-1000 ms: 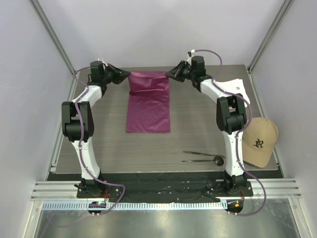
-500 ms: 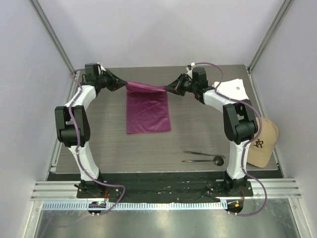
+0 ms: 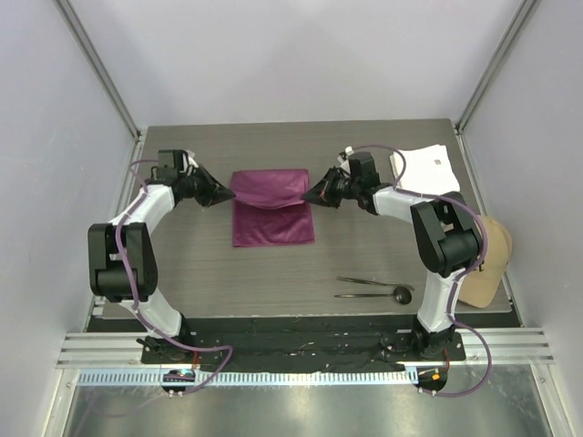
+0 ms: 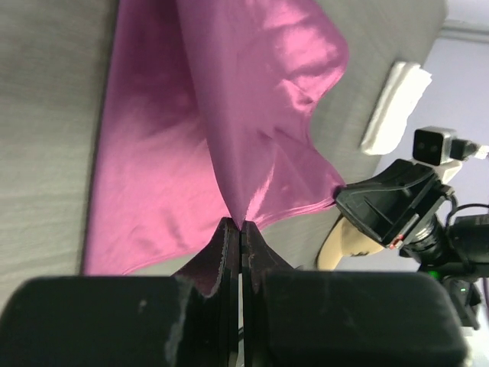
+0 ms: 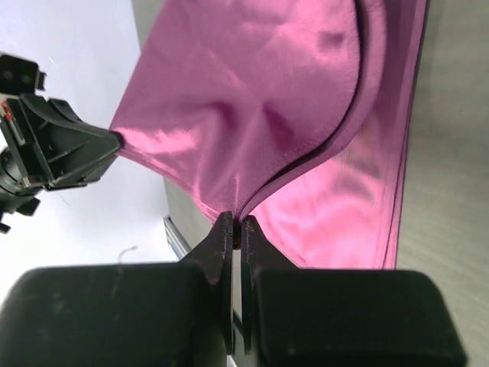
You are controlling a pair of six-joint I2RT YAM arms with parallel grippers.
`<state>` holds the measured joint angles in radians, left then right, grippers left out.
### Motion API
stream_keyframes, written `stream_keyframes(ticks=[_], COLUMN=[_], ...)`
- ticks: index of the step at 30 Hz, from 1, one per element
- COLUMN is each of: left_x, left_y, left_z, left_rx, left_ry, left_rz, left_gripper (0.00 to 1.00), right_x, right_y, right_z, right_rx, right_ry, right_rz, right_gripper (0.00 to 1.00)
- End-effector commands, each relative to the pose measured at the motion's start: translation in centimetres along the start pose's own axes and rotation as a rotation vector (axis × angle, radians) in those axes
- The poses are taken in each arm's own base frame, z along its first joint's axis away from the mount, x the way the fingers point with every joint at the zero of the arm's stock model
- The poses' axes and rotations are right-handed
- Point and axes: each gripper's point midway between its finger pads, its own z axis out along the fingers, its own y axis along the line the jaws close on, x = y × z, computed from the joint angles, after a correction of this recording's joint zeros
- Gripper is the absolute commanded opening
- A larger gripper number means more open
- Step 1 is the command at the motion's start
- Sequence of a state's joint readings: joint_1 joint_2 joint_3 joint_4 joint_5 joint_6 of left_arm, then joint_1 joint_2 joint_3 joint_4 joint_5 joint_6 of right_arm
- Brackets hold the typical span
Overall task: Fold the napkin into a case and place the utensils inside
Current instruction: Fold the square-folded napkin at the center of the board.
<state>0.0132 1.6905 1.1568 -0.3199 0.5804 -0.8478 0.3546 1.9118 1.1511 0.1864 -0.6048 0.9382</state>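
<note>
1. L gripper (image 3: 225,193): jaws pressed together, no gap seen betw. the fingers in its wrist view. One corner of the napkin (image 3: 273,218) is pinched at the tips.
2. R gripper (image 3: 312,196): jaws likewise closed. The opposite corner of the same napkin edge is pinched at the tips.
3. Napkin: magenta-purple, thin, shiny. The held edge is stretched betw. the two grippers and sags slightly at mid-span. The rest runs back from the held edge to the far side, over a lower layer that lies flat on the table and shows on the arm-base side of both tips. Doubled layers are seen just past the R tips in the R wrist view.
4. Utensils (image 3: 373,288): 2 thin dark pcs laid side by side on the table, well apart from the napkin, toward the bases from the R gripper and to its right. One is a spoon (image 3: 387,294), round black head at its right end.
5. White cloth (image 3: 428,168): to the right of the R gripper, past its wrist.
6. Tan cap (image 3: 487,264): at the right table edge, partly hidden by the R arm.
7. Table (image 3: 182,264): grey wood-grain top.
</note>
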Motion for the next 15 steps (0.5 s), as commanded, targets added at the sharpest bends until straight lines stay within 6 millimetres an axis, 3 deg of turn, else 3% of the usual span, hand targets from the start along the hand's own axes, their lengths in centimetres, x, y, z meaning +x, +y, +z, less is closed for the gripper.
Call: stream_keyframes(ticks=[1, 6, 9, 15], left_x=[2.6, 4.6, 6.5, 7.9], left_y=[2.5, 4.7, 4.9, 6.2], left_z=[-0.5, -0.4, 0.2, 0.4], left_rx=[-0.046, -0.076, -0.079, -0.109], left_ry=[0.045, 0.068, 0.111, 0.134], left_rz=[0.026, 0.011, 0.022, 0.022], left_gripper=[0.0, 0.0, 0.0, 0.0], right_x=[1.6, 3.2, 4.0, 5.0], right_y=[2.5, 0.5, -0.5, -2.2], right_z=[-1.2, -1.4, -1.5, -2.1], right_rx=[-0.05, -0.007, 0.017, 0.069], right_ry=[0.001, 0.028, 0.045, 0.06], right_rz=[-0.07, -0.068, -0.056, -0.064], right_gripper=[0.01, 0.01, 0.01, 0.01])
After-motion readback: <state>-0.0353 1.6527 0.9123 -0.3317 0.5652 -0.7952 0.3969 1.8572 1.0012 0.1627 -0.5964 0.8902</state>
